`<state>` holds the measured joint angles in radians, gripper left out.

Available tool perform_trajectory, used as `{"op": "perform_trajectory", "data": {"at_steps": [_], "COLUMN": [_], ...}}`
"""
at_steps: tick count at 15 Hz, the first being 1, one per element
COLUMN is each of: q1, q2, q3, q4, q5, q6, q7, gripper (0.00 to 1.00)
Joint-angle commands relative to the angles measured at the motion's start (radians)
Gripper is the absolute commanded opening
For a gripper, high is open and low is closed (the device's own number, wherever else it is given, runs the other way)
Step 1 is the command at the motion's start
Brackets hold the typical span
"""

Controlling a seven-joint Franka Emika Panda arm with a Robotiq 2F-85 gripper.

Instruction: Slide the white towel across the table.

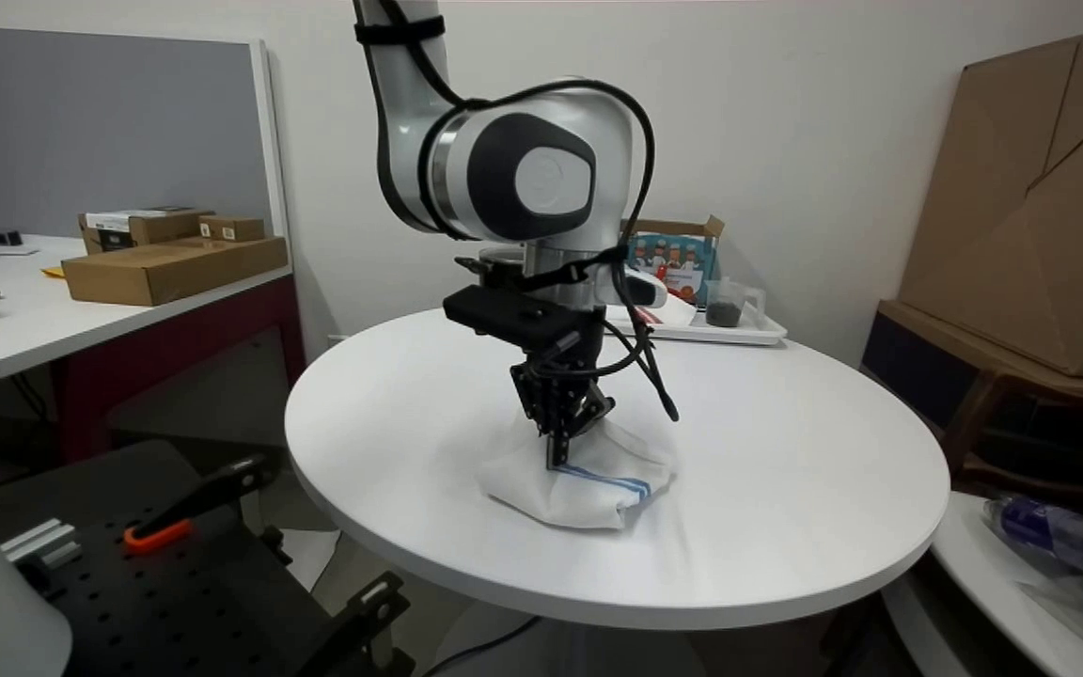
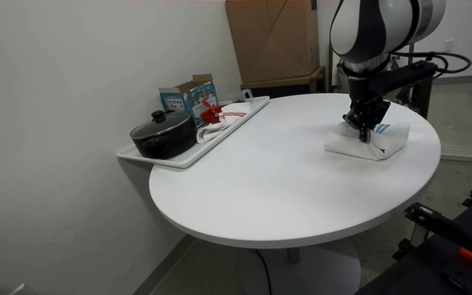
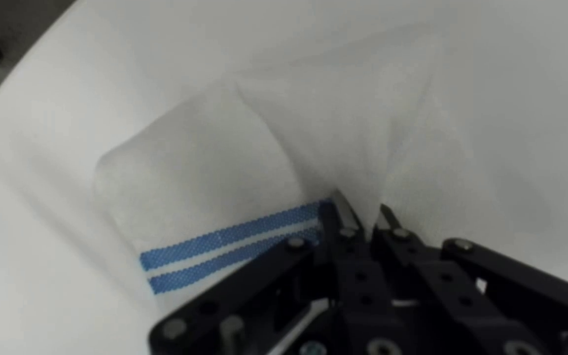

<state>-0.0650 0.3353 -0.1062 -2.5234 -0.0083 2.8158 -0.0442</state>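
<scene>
Towel [image 3: 205,182] lies rumpled on the desk [image 1: 786,451] directly beneath the gripper [image 3: 363,216], which appears to pinch a fold of it; the step in hand is probably the slide, calling next for a low, level drag without loosening.

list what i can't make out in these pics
Wrist view: part of the towel, hidden by the claw.
In an exterior view: inside of the pot, hidden by its lid.
In an exterior view: fine print on the blue box, too small.
In both exterior views: top of the arm, cut off by the upper edge.
</scene>
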Motion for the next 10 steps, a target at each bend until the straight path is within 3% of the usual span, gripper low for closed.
{"op": "perform_trajectory", "data": {"at_steps": [1,6,10], "q1": [0.023,0.101,0.106], "q2": [0.069,0.187,0.209], "q3": [0.047,0.121,0.224], "q4": [0.073,0.238,0.289], "q5": [0.006,0.022,0.067], "q6": [-0.025,-0.021,-0.035], "q7": [0.027,0.105,0.064], "gripper": [0.02,0.02,0.02]}}
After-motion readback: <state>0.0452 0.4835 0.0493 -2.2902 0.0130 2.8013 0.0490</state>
